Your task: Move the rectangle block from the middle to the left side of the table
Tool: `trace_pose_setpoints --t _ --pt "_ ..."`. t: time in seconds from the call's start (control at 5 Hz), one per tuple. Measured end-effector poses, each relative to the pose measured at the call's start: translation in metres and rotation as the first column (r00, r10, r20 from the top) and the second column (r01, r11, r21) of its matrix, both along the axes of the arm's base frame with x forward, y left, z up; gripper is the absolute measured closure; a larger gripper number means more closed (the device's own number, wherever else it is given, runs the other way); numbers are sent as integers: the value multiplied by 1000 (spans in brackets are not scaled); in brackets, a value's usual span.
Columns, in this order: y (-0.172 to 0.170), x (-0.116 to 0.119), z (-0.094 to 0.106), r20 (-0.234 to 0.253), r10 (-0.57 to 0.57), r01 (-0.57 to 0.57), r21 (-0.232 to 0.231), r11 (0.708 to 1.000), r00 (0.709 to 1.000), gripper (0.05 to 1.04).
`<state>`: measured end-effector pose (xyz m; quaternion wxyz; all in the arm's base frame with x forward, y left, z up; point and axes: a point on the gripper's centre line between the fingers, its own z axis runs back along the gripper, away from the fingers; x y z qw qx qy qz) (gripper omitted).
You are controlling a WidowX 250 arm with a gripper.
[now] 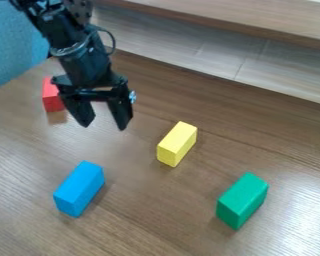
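My black gripper (104, 126) hangs over the upper left of the table, its two fingers apart with nothing between them. A yellow rectangular block (177, 143) lies near the middle of the brown table (149, 210), to the right of the gripper and lower in the view, not touched by it. Toward the lower left rests a blue rectangular block (80, 188). The green rectangular block (242, 200) is at the lower right.
A red block (52, 96) stands behind the gripper at the upper left, partly hidden by it. Along the table's back edge runs a light wood-look surface (209, 55) with a raised ledge. A blue surface (12, 45) borders the table's upper left.
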<state>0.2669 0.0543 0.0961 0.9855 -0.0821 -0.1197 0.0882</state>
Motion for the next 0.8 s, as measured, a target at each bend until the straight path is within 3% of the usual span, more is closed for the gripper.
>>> trace_pose_setpoints --t 0.4,0.6,0.8 --pt "2 -45 -34 -71 -63 70 99 993 995 83" --pt "4 -54 -47 -89 -64 75 128 989 994 83" --pt "3 -56 -54 -95 -51 62 118 991 994 83"
